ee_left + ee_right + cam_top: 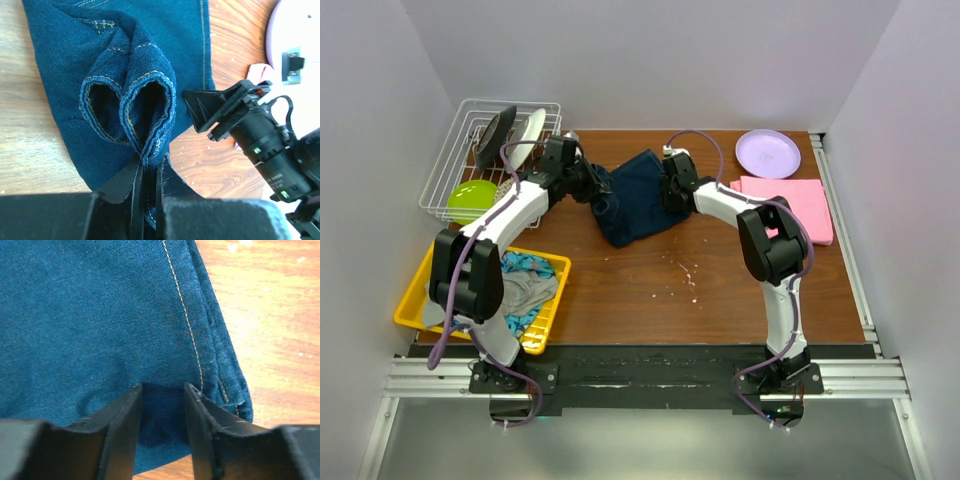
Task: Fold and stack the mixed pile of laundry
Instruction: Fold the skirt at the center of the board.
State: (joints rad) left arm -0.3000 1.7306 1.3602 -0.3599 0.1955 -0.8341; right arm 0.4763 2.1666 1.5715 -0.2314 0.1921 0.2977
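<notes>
A dark blue denim garment [638, 205] lies spread on the wooden table, between the two arms. My left gripper [595, 186] is shut on a bunched fold at its left edge. In the left wrist view the denim [65, 60] rises in two loops from the closed left gripper [146, 169]. My right gripper [667, 190] stands open at the garment's right edge, and it also shows in the left wrist view [205, 107]. In the right wrist view its fingers [162, 390] rest apart on flat denim [100, 315] near a stitched hem. A folded pink T-shirt [802, 205] lies at the right.
A yellow tray [418, 290] at the near left holds a grey garment [528, 290] and a turquoise patterned cloth [520, 264]. A white wire rack [448, 160] at the back left holds dishes and a green bowl [472, 198]. A lilac plate [768, 152] sits at the back right.
</notes>
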